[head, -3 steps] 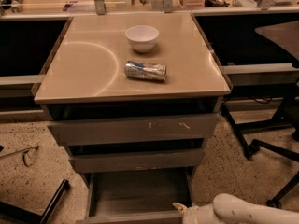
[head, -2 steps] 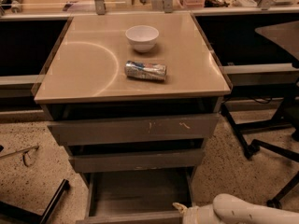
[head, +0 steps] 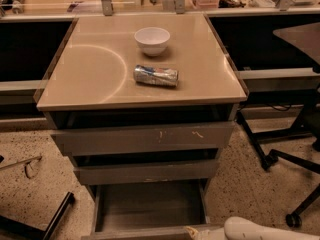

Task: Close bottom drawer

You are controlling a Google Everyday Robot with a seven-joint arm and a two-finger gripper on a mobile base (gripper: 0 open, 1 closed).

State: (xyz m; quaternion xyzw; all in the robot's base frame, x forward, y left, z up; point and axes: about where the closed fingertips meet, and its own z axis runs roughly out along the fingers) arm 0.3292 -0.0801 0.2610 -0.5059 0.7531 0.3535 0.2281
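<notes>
The bottom drawer (head: 150,204) is pulled out at the foot of the grey-brown cabinet, its flat grey floor bare and its low front (head: 135,232) at the frame's bottom edge. Above it are the mid-width drawer front (head: 145,172) and the widest front with pale scratches (head: 142,138). My gripper (head: 192,231) comes in from the bottom right on a white arm (head: 260,229), its tip at the right end of the bottom drawer's front.
A white bowl (head: 152,40) and a crushed can (head: 156,75) lie on the cabinet's tan top (head: 90,69). Office chair legs with casters (head: 280,159) stand on the right. A dark bar (head: 55,216) lies on the speckled floor at the lower left.
</notes>
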